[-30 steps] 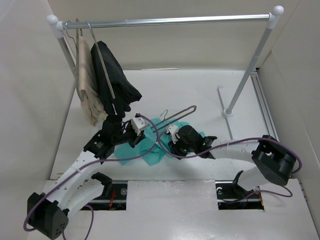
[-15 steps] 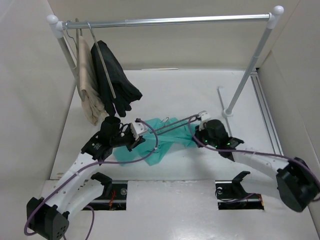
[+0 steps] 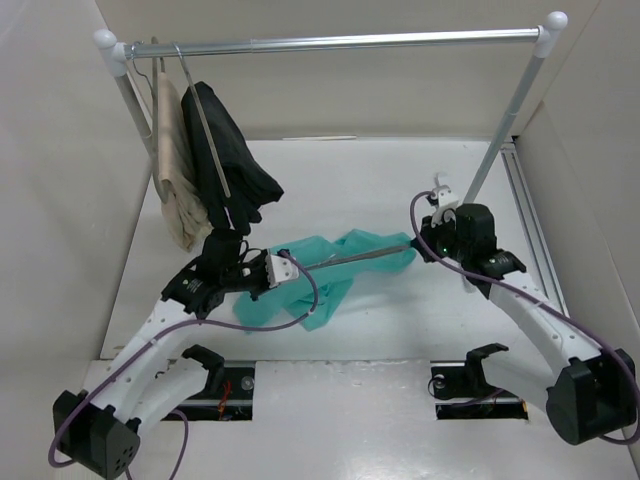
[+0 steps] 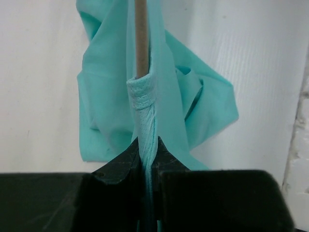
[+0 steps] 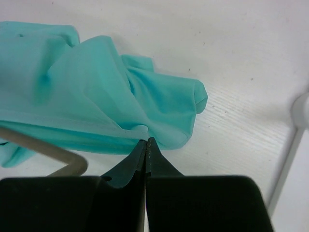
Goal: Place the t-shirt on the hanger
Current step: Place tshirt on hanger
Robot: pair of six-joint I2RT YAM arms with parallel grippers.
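The teal t-shirt (image 3: 305,292) lies crumpled on the white table, stretched out to the right along the grey hanger (image 3: 352,257). My left gripper (image 3: 279,268) is shut on a bunched roll of the t-shirt (image 4: 111,96), and the hanger's arm (image 4: 140,38) comes straight out of that roll. At the shirt's right end, near the rack's right post, my right gripper (image 3: 421,244) is shut with its tips pinching a fold of the t-shirt (image 5: 96,92). A bent grey part of the hanger (image 5: 46,149) shows left of those jaws.
A metal clothes rack (image 3: 340,42) spans the back. A beige garment (image 3: 178,190) and a black garment (image 3: 228,165) hang at its left end, just behind my left arm. The rack's right post (image 3: 500,140) and foot (image 5: 300,116) stand close to my right gripper.
My right gripper has closed and swung from the middle of the shirt out to the right, drawing the t-shirt along the hanger. The left gripper stays shut, shifted slightly.
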